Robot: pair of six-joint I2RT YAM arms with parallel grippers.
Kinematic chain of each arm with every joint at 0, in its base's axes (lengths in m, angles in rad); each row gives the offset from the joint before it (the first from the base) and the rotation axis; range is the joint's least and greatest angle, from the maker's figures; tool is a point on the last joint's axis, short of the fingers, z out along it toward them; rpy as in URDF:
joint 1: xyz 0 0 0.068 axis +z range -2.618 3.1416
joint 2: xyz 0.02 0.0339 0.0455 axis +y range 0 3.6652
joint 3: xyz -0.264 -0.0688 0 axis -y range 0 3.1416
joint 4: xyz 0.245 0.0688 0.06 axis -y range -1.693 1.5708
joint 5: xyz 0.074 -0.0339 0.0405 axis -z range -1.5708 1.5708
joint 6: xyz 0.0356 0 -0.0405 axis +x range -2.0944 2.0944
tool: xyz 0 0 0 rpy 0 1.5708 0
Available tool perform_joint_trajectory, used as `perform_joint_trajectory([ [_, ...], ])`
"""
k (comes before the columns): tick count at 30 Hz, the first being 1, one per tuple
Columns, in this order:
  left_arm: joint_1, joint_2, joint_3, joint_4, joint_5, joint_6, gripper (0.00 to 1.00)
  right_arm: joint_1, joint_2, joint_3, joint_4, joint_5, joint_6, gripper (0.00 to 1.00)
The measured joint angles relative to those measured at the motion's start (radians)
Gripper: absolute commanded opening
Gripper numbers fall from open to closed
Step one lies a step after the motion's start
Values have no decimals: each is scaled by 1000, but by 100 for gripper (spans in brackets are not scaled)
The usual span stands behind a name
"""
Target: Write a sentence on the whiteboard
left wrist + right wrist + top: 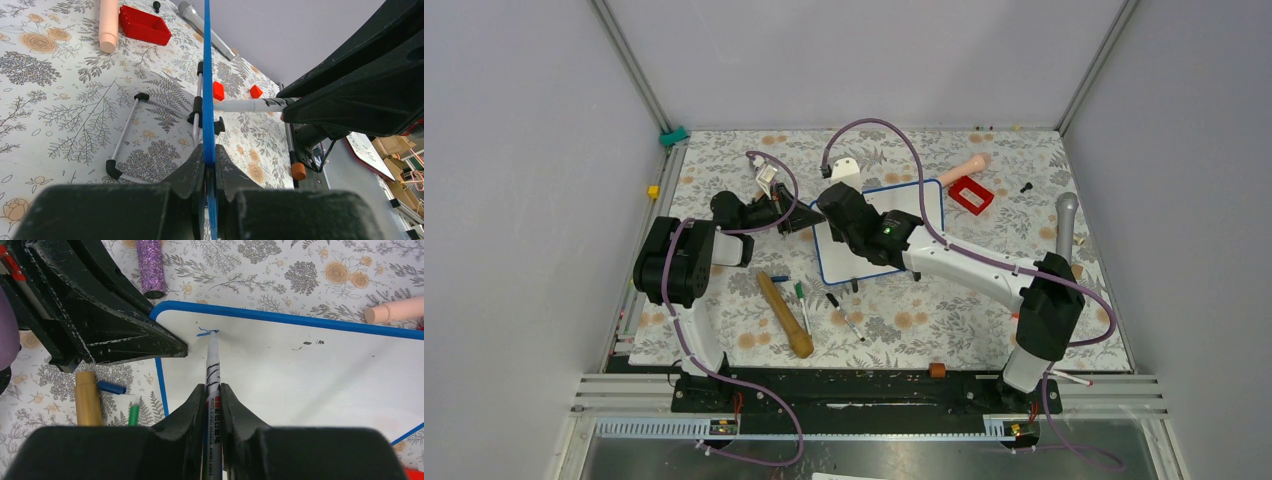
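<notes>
The whiteboard (926,203) stands tilted on the flowered table, with a blue frame and a white face (310,380). My left gripper (804,218) is shut on its left edge. In the left wrist view the blue frame (206,75) runs edge-on between my jaws (209,156). My right gripper (836,203) is shut on a whiteboard marker (212,367). The marker tip touches the board near its top left corner. Of the sentence only one short blue stroke (204,333) shows there. My left fingers (120,330) appear beside that corner.
A red box (970,194) and a peach cylinder (964,167) lie behind the board, and a grey microphone (1064,225) lies at right. A wooden stick (785,314), a green pen (801,297) and a black pen (844,313) lie in front. A purple glitter cylinder (150,265) lies near the board's corner.
</notes>
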Motion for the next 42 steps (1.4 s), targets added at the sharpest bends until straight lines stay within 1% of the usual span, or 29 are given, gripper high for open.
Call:
perform_joint_trajectory([
  [22, 0, 0, 0, 2, 1, 0, 0, 1, -17, -18, 8, 50, 15, 0],
  [25, 0, 0, 0, 2, 1, 0, 0, 1, -37, -58, 38, 47, 13, 0],
  [31, 0, 0, 0, 3, 2, 1, 0, 1, -138, -212, 140, 31, 0, 0],
  [35, 0, 0, 0, 3, 2, 1, 0, 1, -149, -217, 175, -2, -13, 0],
  [42, 0, 0, 0, 3, 2, 1, 0, 1, -138, -193, 172, -40, -24, 0],
])
